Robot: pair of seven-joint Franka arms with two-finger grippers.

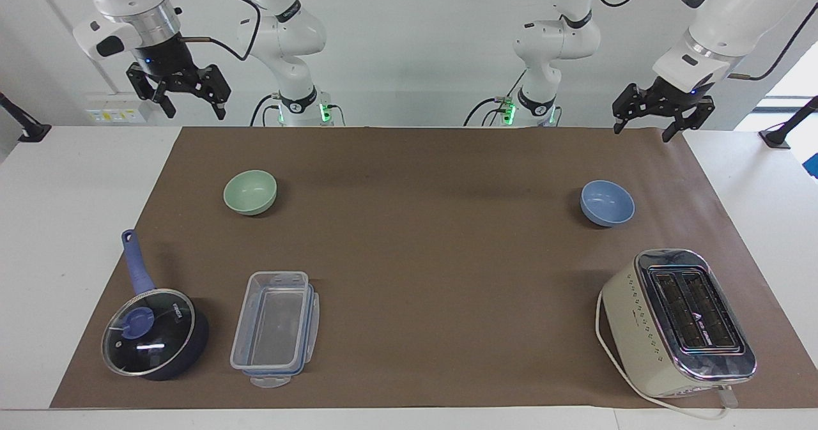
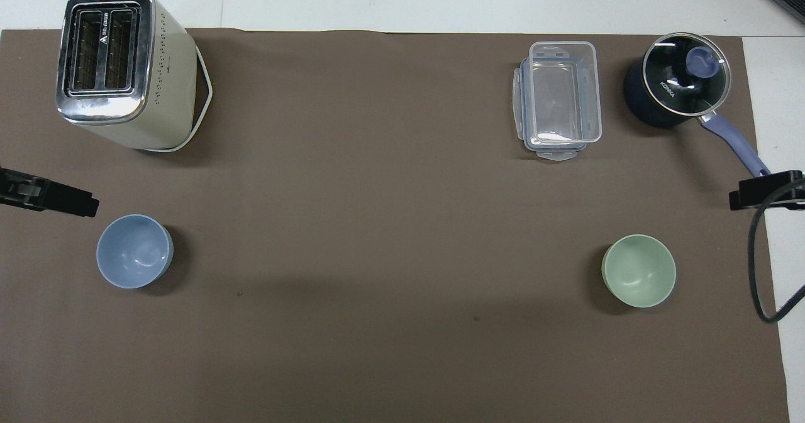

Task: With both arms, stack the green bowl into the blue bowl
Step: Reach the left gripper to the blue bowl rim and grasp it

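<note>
Left claw (image 1: 661,115) hangs wide open and empty above the mat's (image 1: 434,257) edge, blue bowl (image 1: 607,203) below it, toaster (image 1: 677,321) past that. Right claw (image 1: 179,94), also spread and empty, waits above the green bowl (image 1: 250,191); saucepan (image 1: 153,331) and plastic box (image 1: 275,328) lie nearby. Open tabletop mat separates the bowls.

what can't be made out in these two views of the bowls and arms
- Overhead view: the left gripper and right gripper show only as black tips at the frame's side edges; the rest is cut off.
- Facing view: both arms' upper links run off the top edge.
- Saucepan: contents masked by glare on its dark glass lid.
- Toaster: slot interiors too dark to read in either view.
- Green bowl and blue bowl: undersides hidden.
</note>
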